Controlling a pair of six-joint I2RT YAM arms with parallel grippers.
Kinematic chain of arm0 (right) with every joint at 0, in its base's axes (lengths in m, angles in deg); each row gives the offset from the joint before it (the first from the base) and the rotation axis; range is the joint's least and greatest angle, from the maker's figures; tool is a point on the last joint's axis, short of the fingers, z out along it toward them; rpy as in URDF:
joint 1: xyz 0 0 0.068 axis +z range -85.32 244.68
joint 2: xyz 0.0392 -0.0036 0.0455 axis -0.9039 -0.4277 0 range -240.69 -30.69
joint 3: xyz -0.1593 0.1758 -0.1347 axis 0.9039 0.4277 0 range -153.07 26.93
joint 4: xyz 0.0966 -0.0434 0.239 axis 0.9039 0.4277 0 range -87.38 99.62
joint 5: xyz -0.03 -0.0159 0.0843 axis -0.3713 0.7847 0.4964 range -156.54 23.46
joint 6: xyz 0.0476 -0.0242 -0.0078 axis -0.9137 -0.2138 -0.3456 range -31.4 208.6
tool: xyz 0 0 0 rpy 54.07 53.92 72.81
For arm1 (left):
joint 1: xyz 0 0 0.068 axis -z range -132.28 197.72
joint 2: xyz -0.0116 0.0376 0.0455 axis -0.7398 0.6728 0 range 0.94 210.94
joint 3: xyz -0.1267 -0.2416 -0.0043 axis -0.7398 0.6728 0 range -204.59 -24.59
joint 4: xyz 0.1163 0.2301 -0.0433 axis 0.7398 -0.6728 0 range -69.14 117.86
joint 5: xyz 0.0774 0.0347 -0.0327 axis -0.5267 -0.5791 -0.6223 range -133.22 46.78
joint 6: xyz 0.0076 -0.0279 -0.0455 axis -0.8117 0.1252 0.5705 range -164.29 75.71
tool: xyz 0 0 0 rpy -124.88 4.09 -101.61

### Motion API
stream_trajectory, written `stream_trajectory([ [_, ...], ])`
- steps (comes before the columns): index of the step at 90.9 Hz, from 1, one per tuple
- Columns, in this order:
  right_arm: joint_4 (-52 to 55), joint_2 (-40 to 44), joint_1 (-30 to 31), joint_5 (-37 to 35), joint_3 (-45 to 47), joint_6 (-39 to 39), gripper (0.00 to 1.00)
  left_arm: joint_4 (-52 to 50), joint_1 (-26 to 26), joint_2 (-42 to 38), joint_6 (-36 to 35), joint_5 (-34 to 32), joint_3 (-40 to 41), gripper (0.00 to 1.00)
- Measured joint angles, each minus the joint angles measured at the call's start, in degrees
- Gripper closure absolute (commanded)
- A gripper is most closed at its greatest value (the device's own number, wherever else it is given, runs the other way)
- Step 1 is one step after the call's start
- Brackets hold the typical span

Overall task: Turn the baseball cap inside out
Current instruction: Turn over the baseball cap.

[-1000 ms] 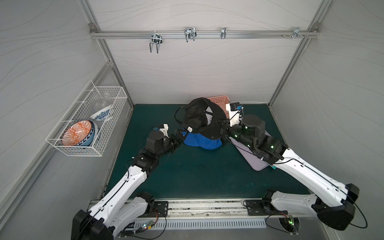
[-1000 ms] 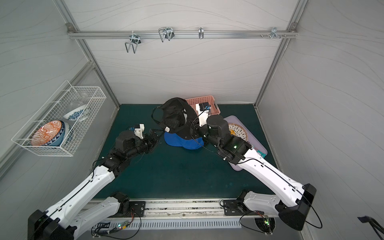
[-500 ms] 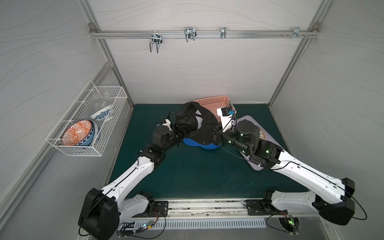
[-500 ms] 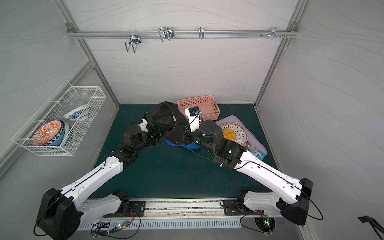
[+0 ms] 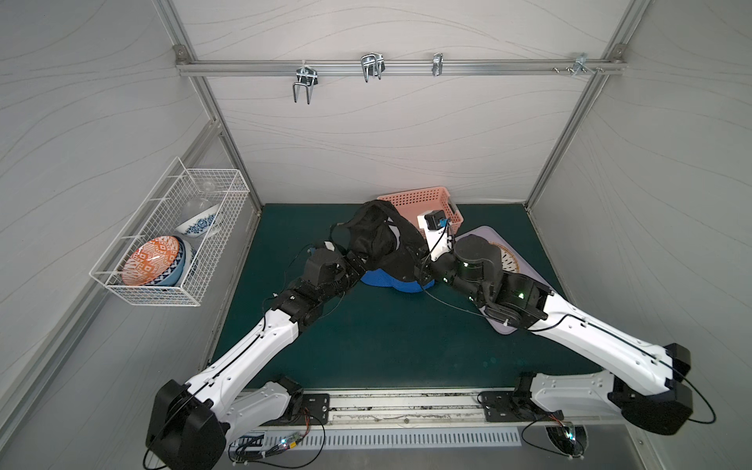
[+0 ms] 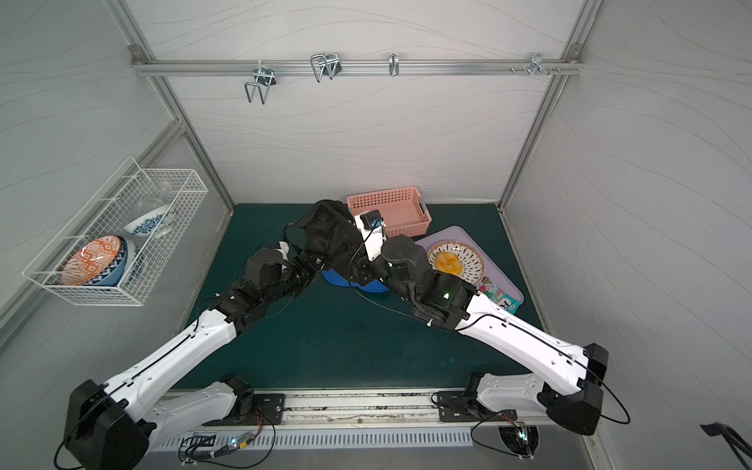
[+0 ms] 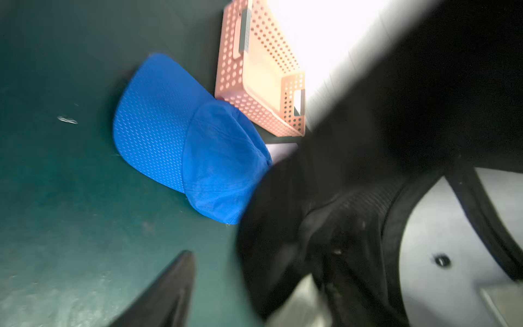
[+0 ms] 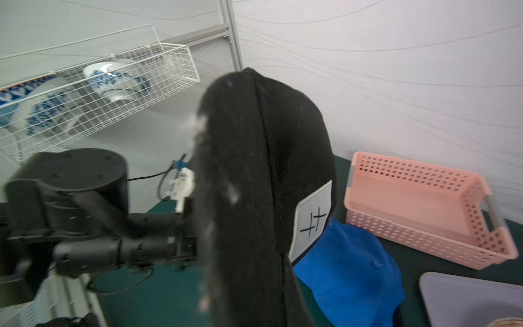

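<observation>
Mat [image 5: 366, 346] carries the basket [image 5: 411, 201] at its back edge, and just in front of that I see the black cap [image 5: 374, 240] held up clear of the surface between both arms, with the blue cap [image 5: 382, 280] lying flat beneath it. My right gripper [image 6: 357, 272] is clenched on the black cap's lower edge, its fingers hidden by cloth. My left gripper [image 7: 246, 269] stands released, jaws spread, one finger against the fabric.

The baseball cap [image 5: 374, 236] is black, with a white label [image 8: 312, 218] marked in black crosses. The other cap [image 7: 192, 147] is blue, its brim dotted mesh. The mat [image 5: 386, 333] is dark green; the basket [image 5: 419, 201] at its back edge is pink and perforated, and the tray [image 8: 458, 294] is lilac.
</observation>
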Motion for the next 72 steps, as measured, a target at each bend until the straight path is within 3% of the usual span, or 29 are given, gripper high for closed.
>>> stream_trajectory([
  [23, 9.64, 0.0, -5.95, -5.49, -2.16, 1.77, 1.0, -8.35, -0.02, -14.19, -14.91, -1.07, -0.24, 0.04],
  [38, 17.75, 0.85, -9.99, -6.49, -1.73, 1.7, 1.0, -11.82, -0.22, -14.27, -21.16, 6.82, -3.37, 0.18],
  [51, 16.9, 5.95, -9.27, -6.93, 6.69, 3.26, 1.0, -10.73, 0.09, -4.5, -17.44, 15.04, -13.05, 0.13],
  [72, 9.49, 9.35, -3.72, -14.19, 17.99, 9.14, 1.0, -8.9, 1.88, 7.48, -4.39, 19.43, -21.42, 0.07],
])
